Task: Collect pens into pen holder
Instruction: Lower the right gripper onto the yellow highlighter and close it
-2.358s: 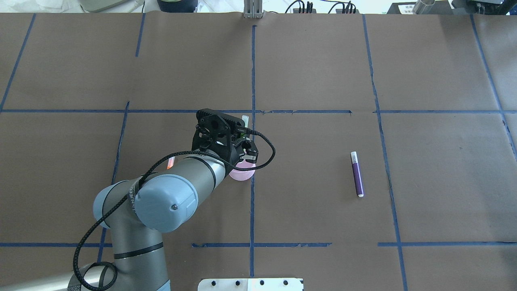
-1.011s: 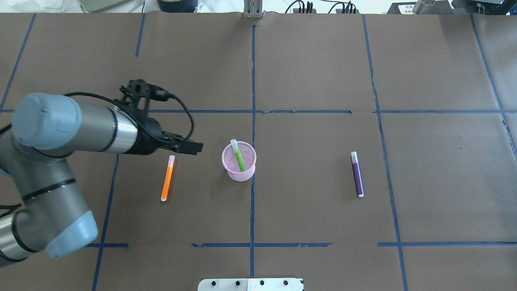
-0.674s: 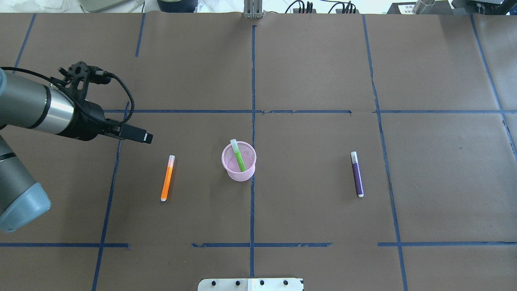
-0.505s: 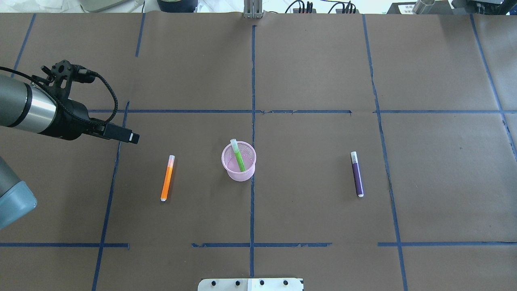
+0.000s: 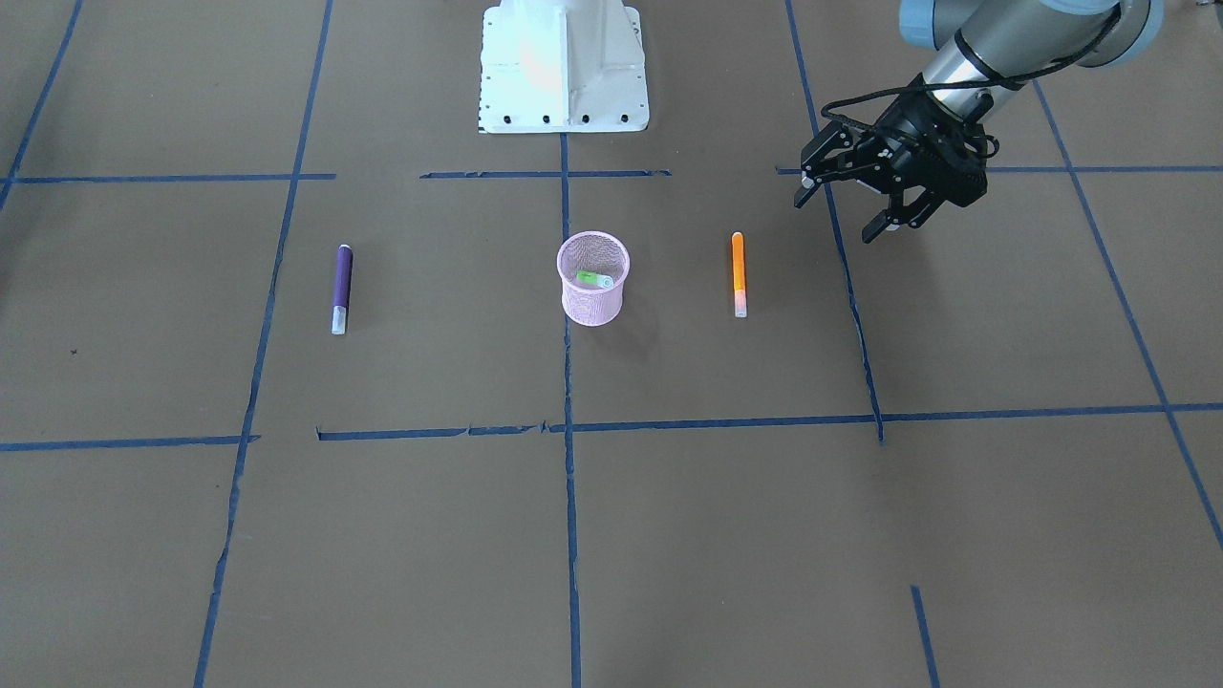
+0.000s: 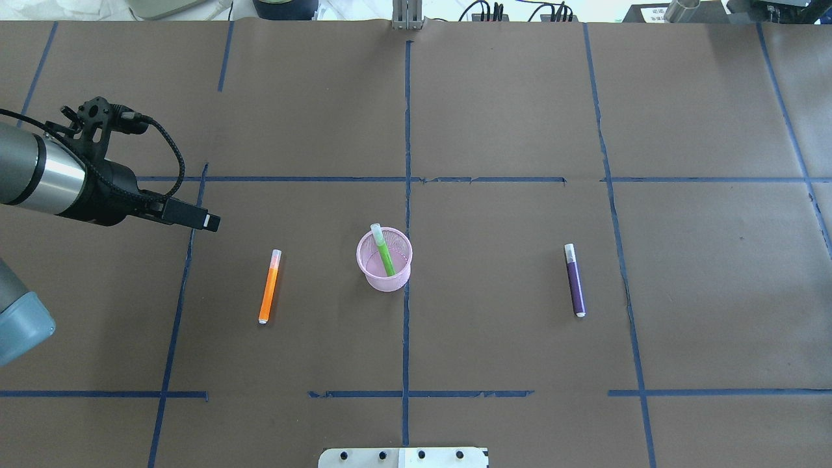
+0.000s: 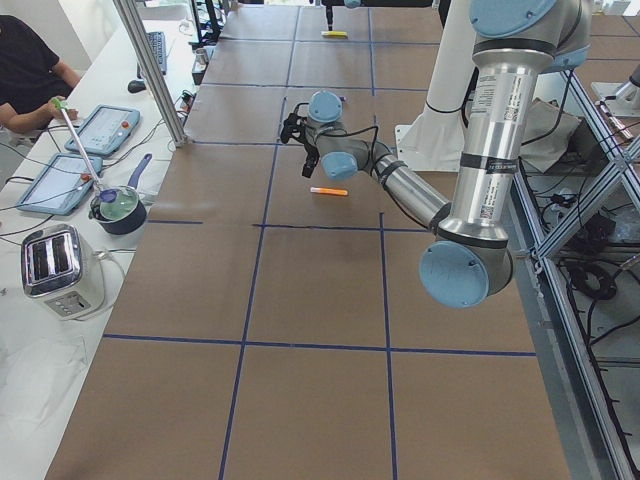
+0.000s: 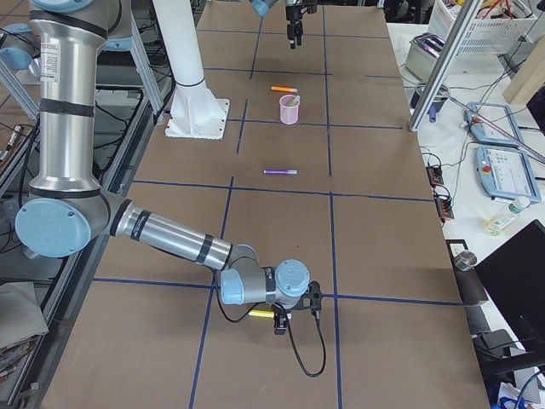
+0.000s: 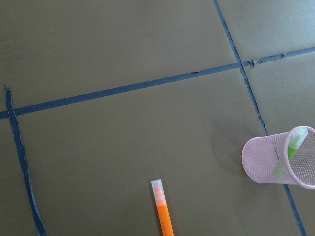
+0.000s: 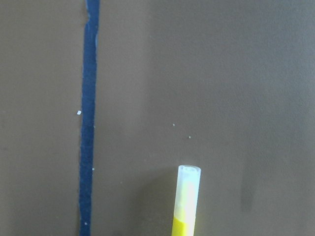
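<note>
The pink mesh pen holder stands mid-table with a green pen leaning inside it; it also shows in the front view and the left wrist view. An orange pen lies flat to its left and a purple pen to its right. My left gripper is open and empty, held above the table beyond the orange pen. My right gripper is far off at the table's right end, by a yellow pen; it is open.
Blue tape lines divide the brown table cover. The robot's white base plate sits at the near middle edge. A toaster, tablets and a seated person are beside the table's far long side in the left view.
My left arm was over the holder, then swung away to the left, leaving the green pen standing in the holder. In the last half second it has hardly moved.
</note>
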{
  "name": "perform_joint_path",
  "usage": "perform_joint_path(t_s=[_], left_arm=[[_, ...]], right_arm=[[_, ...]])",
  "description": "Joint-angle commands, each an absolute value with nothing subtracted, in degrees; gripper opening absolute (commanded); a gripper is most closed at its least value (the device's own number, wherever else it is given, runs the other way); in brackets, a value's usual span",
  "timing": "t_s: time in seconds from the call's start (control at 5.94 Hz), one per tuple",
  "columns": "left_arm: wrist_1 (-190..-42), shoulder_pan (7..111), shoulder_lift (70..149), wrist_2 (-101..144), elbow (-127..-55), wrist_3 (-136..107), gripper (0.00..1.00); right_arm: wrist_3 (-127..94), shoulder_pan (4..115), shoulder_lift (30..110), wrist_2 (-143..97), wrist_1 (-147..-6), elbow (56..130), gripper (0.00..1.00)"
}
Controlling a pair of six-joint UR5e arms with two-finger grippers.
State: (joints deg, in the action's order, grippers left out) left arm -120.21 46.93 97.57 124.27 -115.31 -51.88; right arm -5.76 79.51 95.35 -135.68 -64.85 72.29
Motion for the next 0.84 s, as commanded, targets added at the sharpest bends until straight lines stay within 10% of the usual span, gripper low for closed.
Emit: perform_joint_path(t_s=[0.0,0.17,0.67], left_arm=[[-120.3,46.9,97.6,124.1,-115.3,-51.9,1.00],[-120.3,46.9,97.6,124.1,-115.3,-51.9,1.00],[-120.4,46.9,97.5,124.1,-115.3,-52.0,1.00]], right_arm=[[-5.7,78.0,94.8,-135.4,-64.8,70.7,0.92],[-5.7,77.9,94.8,-135.4,-64.7,70.4,0.83],[-5.4,77.9,94.9,-135.4,-64.5,70.2,0.00]])
